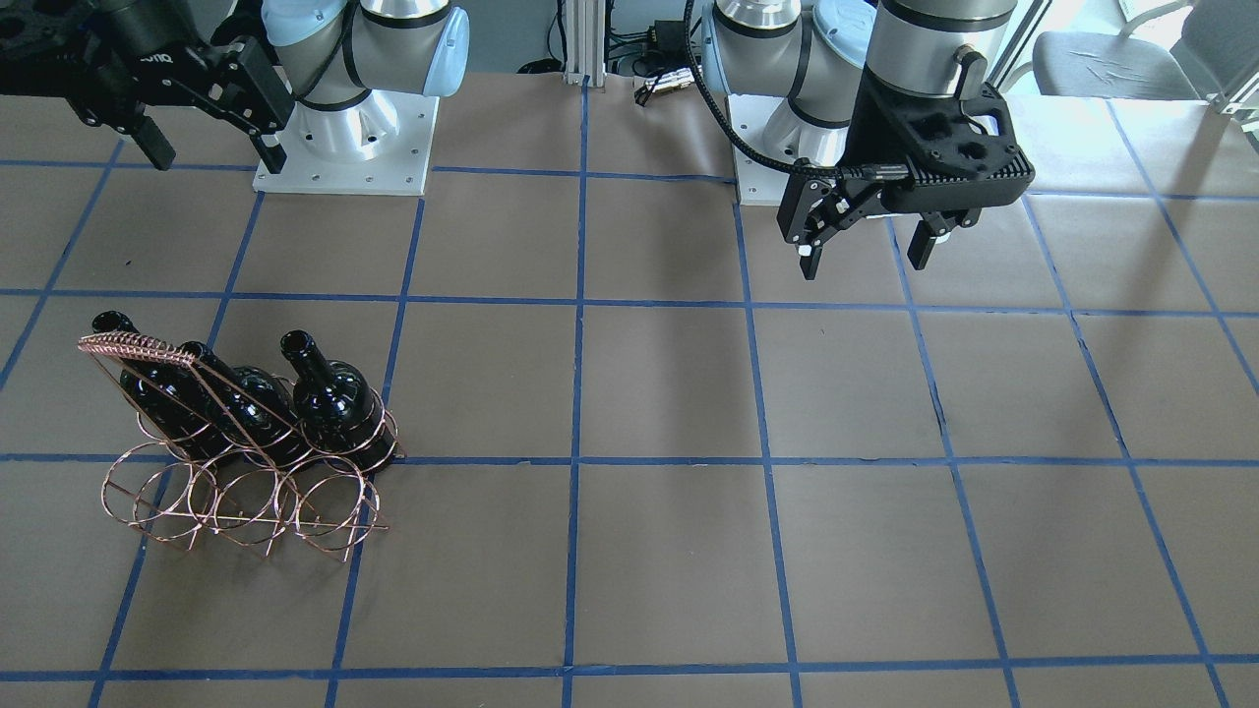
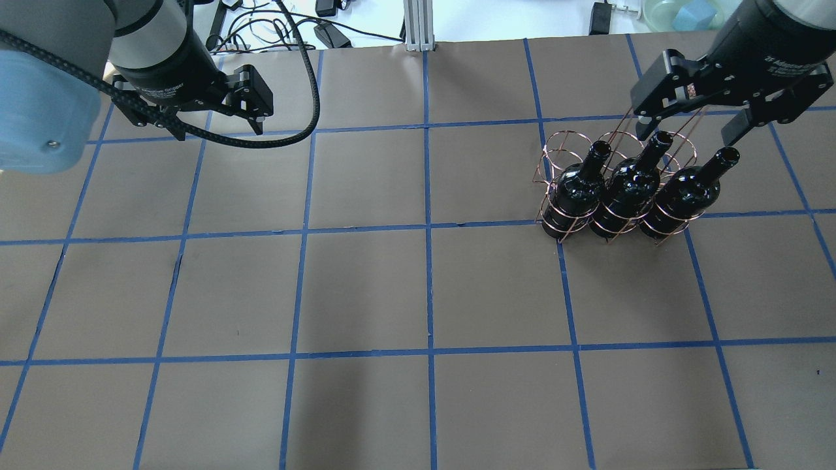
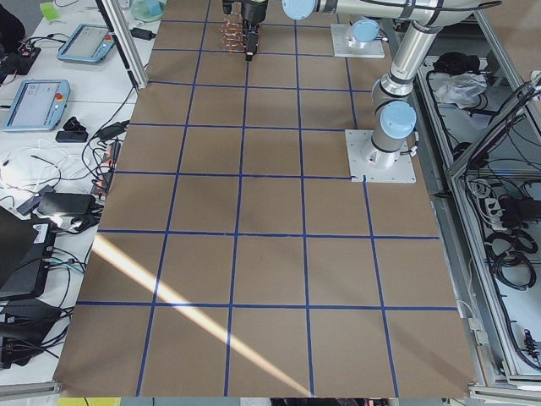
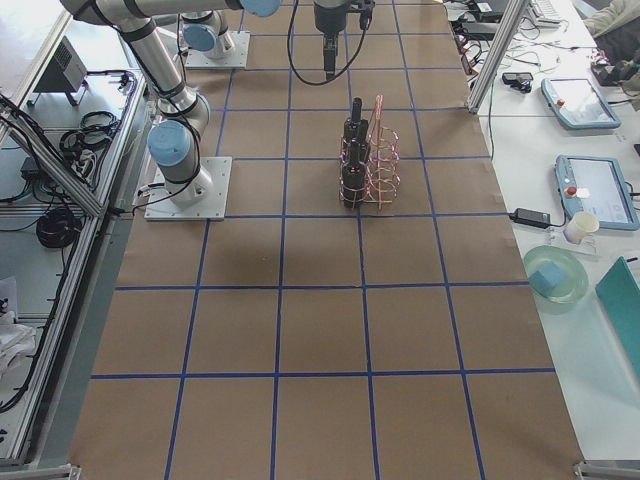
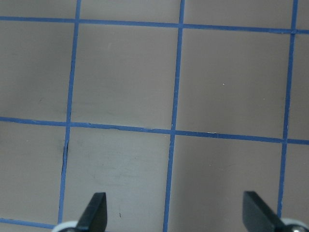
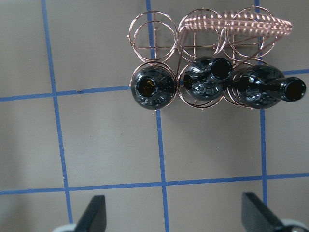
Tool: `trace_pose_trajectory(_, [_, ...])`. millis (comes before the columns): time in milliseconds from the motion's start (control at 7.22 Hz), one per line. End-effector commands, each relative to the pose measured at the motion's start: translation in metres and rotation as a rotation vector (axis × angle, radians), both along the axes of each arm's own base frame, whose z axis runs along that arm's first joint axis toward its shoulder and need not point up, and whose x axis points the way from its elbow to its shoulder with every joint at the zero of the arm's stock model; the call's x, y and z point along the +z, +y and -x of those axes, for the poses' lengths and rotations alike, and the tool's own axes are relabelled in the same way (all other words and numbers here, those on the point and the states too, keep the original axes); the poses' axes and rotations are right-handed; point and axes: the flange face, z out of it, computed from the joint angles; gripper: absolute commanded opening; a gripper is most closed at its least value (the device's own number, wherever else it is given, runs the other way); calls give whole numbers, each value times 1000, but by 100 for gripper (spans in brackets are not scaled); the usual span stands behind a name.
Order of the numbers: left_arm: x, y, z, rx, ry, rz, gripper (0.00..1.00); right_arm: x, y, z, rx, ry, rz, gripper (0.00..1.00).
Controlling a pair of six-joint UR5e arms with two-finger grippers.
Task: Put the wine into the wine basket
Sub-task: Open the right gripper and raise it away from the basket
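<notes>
Standing upright in the wine basket (image 2: 565, 140) at the table's (image 2: 366, 287) 2 o'clock in the overhead view, 3 wine bottles (image 2: 627, 189) fill its 6 o'clock row of rings. The right gripper (image 2: 687, 132) hangs well above them, jaws spread, gripping nothing. The left gripper (image 2: 219, 130) hovers at 10 o'clock, likewise spread.

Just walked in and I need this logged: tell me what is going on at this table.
Two robot arms are loading a wine basket. Three wine bottles stand upright in the row of rings nearer the robot; the other row holds nothing. The right gripper hangs above the basket area, open and empty. The left gripper hangs open over the table, far from the basket. Neither arm is holding anything at this moment.
</notes>
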Motion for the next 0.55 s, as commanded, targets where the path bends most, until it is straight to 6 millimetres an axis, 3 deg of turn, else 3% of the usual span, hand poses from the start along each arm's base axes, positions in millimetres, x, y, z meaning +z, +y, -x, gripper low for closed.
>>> trace_pose_trajectory(0, [0, 0, 0, 0, 0, -1, 100, 13, 4, -35, 18, 6, 12, 100])
trace_pose_trajectory(416, [-4, -1, 1, -12, 1, -13, 100, 4, 12, -42, 52, 30, -36, 100])
